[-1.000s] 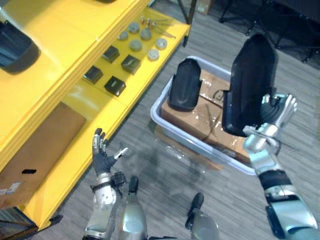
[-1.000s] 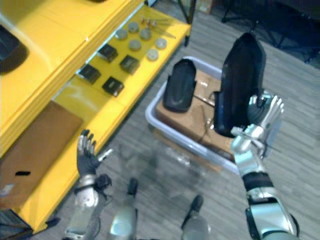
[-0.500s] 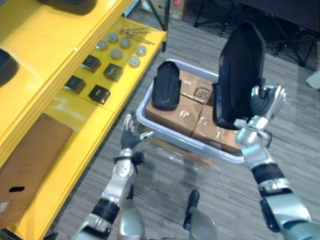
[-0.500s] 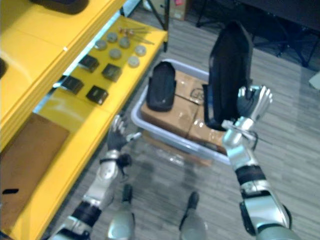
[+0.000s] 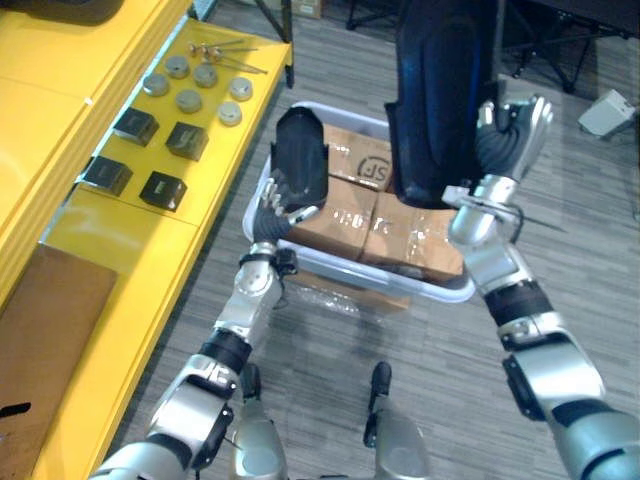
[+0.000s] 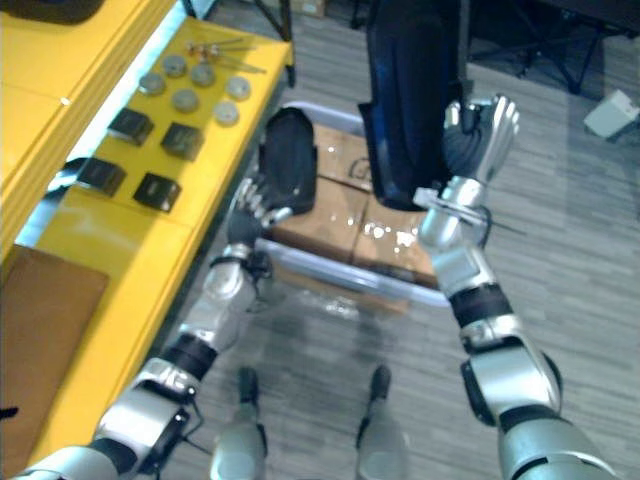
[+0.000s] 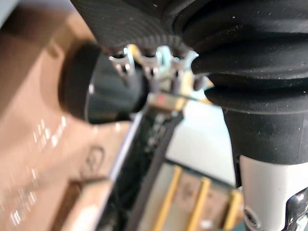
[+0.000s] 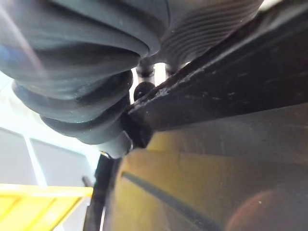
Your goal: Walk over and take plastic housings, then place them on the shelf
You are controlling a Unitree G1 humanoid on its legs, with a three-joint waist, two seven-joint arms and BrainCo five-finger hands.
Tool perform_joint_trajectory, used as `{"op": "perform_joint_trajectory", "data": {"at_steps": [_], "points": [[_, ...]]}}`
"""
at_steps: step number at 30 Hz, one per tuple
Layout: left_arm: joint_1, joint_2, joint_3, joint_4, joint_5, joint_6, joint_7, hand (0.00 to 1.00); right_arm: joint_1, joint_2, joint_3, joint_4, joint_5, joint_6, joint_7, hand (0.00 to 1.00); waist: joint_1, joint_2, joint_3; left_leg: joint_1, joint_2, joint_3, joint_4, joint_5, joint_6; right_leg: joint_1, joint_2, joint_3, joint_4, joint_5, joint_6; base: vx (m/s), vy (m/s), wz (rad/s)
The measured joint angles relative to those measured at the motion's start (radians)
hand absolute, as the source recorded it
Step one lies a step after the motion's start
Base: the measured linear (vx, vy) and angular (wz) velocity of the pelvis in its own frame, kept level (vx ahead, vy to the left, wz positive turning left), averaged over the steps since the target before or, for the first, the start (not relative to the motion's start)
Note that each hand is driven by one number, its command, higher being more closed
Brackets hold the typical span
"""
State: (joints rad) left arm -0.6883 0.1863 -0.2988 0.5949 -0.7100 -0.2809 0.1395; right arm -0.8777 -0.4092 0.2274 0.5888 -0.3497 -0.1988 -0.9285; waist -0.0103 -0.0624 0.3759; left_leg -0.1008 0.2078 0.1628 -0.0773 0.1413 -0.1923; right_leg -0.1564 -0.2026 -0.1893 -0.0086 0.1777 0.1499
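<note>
- The right hand (image 5: 508, 135) is raised above the far right part of the bin. It pinches the lower right edge of the large black housing (image 5: 435, 90).
- The large black housing stands upright in the air, clear of everything below it. In the right wrist view its dark edge (image 8: 231, 86) lies hard against the hand's ribbed cover.
- The left hand (image 5: 270, 215) reaches over the near left corner of the grey bin (image 5: 350, 270).
- Its fingers (image 5: 275, 190) are spread and only lightly bent, not closed round anything. The tips lie at the lower end of the small black housing (image 5: 300, 160).
- The left wrist view shows the silver fingers (image 7: 159, 55) next to that housing's rounded dark end (image 7: 96, 96).
- The small black housing leans against the cardboard boxes (image 5: 400, 225) inside the bin, at the bin's left side.
- The bin sits on a cardboard box, just beside the yellow shelf (image 5: 130, 260).
- The shelf carries four black blocks (image 5: 161, 189) and, farther along, a group of grey discs (image 5: 188, 100).
- A brown cardboard sheet (image 5: 45, 330) lies flat on the near end of the shelf.
</note>
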Motion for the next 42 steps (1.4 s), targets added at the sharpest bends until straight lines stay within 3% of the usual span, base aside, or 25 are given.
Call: {"op": "perform_joint_trajectory", "data": {"at_steps": [8,15,27,31,32,42], "points": [[-0.051,-0.039,-0.001,0.001,-0.190,0.002,-0.124,0.00,0.003,0.016,0.027,-0.072,-0.030,-0.044,0.034,1.00,-0.015,0.002,0.003,0.013,0.000,0.016,0.018,-0.015,0.001,0.005,0.000,0.020,0.001,0.000,0.000,-0.02,-0.007,-0.07],[-0.070,-0.044,-0.029,-0.003,-0.184,0.017,-0.118,0.00,0.034,0.055,0.077,-0.085,-0.057,-0.086,0.040,1.00,-0.033,0.016,0.012,0.032,0.000,0.026,0.018,-0.021,0.000,0.017,0.000,0.026,-0.001,0.000,0.000,0.00,-0.002,-0.03],[-0.105,-0.078,-0.038,-0.003,-0.186,0.023,-0.111,0.00,0.099,0.118,0.151,-0.117,-0.019,-0.104,0.112,1.00,-0.044,0.036,0.024,0.041,0.000,0.033,0.018,-0.021,-0.001,0.022,0.000,0.030,-0.002,0.000,0.001,0.00,-0.001,-0.01],[-0.106,-0.077,-0.038,-0.002,-0.185,0.024,-0.078,0.00,0.117,0.144,0.157,-0.117,-0.016,-0.114,0.111,1.00,-0.052,0.043,0.027,0.055,-0.001,0.033,0.018,-0.025,0.000,0.041,0.000,0.028,-0.008,0.001,0.001,0.00,0.000,0.00],[-0.106,-0.078,-0.038,-0.002,-0.185,0.024,-0.070,1.00,0.117,0.150,0.158,-0.117,-0.016,-0.122,0.110,1.00,-0.052,0.046,0.029,0.056,-0.001,0.033,0.018,-0.025,0.000,0.043,0.000,0.028,-0.011,0.001,0.001,0.00,0.000,0.00],[-0.106,-0.078,-0.037,0.009,-0.197,0.024,-0.055,1.00,0.138,0.180,0.195,-0.150,0.027,-0.128,0.106,1.00,-0.052,0.048,0.029,0.056,-0.003,0.033,0.018,-0.025,-0.001,0.055,-0.001,0.026,-0.033,0.008,0.007,0.00,0.000,0.00]]}}
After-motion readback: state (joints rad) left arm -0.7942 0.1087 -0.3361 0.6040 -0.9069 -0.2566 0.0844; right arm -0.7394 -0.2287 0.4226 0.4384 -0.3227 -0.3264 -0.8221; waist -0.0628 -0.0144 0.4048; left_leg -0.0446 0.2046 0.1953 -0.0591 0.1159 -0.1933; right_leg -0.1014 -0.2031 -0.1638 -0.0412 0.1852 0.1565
